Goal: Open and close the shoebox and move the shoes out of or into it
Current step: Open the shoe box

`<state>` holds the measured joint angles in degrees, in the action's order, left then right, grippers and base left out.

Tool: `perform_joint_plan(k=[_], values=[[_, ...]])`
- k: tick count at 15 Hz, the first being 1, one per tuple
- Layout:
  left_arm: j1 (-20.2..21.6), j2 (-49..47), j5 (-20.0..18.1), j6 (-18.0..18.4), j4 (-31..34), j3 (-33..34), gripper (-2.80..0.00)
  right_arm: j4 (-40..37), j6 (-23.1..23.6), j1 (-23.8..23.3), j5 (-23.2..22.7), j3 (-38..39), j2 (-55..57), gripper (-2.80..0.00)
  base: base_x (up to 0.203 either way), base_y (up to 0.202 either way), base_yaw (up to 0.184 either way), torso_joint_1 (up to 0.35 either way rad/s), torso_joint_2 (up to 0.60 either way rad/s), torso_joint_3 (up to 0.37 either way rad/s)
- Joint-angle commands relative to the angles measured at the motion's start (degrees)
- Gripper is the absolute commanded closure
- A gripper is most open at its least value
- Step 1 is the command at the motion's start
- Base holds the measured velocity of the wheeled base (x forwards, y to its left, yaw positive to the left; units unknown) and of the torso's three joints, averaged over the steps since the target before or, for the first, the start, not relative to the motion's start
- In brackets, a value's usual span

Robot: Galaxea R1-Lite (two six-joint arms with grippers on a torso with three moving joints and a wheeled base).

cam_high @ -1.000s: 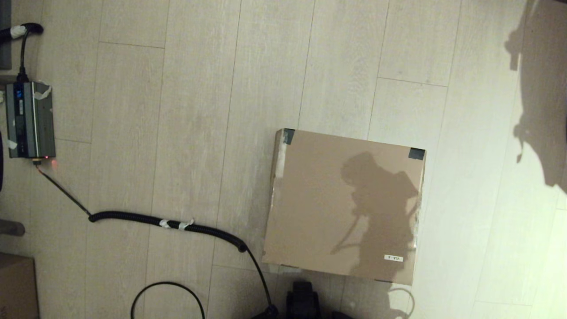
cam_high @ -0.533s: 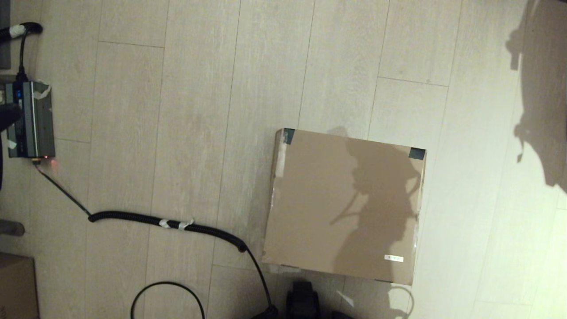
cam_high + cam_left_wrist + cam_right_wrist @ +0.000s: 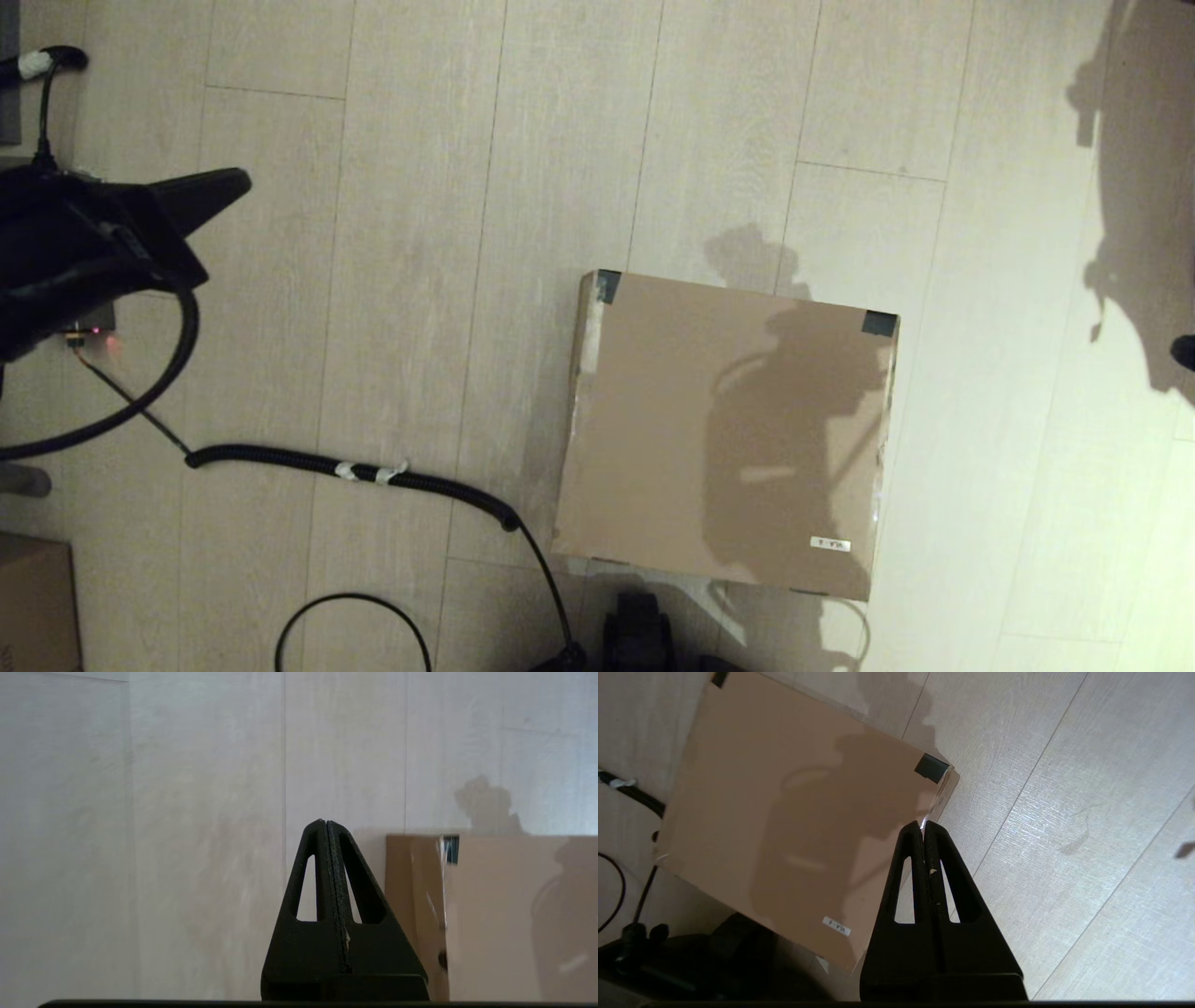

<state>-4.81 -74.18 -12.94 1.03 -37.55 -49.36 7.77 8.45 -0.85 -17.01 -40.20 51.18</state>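
Since a second ago the left arm has swung into the head view from the left edge, covering most of the grey power unit that lay bare there before, and a dark tip of the right arm has just appeared at the far right edge; the box has not shifted.

Pale wooden floor (image 3: 420, 280) fills the scene. On it, right of centre and near the robot's base, sits the shoebox (image 3: 672, 429), lid shut flat, with black tape (image 3: 878, 324) on its two far corners and a small white label (image 3: 830, 544) near the close right corner. The arms' shadows fall across the lid. No shoes are in sight.

The left arm hangs over the floor at the far left, well apart from the box. Its left gripper (image 3: 325, 823) has both fingers pressed together and grasps nothing; from its wrist view the box's left far corner lies ahead and to one side.

The right gripper (image 3: 921, 826) is likewise fully closed and empty, hovering above the bare floor well to the right of the box.

A black coiled cable (image 3: 355, 469) runs across the floor from the left side toward the base, with a thin looped cable (image 3: 355, 602) below it. A darker carton (image 3: 33, 602) shows in the near left corner.
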Motion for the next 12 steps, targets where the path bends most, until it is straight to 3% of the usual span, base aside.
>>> perform_joint_plan(k=[1,3,4,7,12], values=[[-0.75,-8.35,-2.54,-0.36,-7.51,0.5,0.0,3.13,0.13,-0.02,-0.17,-0.03,8.6,0.0,0.0,0.0,0.0,0.0,0.0,0.0],[-0.84,-11.43,-14.04,-1.08,-11.62,0.43,0.0,8.0,1.49,-0.1,-0.19,-2.05,15.54,0.0,0.0,0.0,0.0,0.0,0.0,0.0],[-0.78,-12.85,-15.67,-1.15,-11.99,-1.68,0.0,8.89,3.26,-0.15,-0.25,-4.08,18.08,0.0,0.0,0.0,0.0,0.0,0.0,0.0],[-0.7,-18.26,-16.74,-1.2,-7.95,-6.94,0.0,9.92,6.18,-1.69,-4.21,-10.44,25.64,0.0,0.0,0.0,0.0,0.0,0.0,0.0],[-3.0,-20.77,-17.03,-1.29,-0.09,-6.71,0.0,9.78,8.64,-12.01,-15.12,-11.01,30.24,0.0,0.0,0.0,0.0,0.0,0.0,0.0]])
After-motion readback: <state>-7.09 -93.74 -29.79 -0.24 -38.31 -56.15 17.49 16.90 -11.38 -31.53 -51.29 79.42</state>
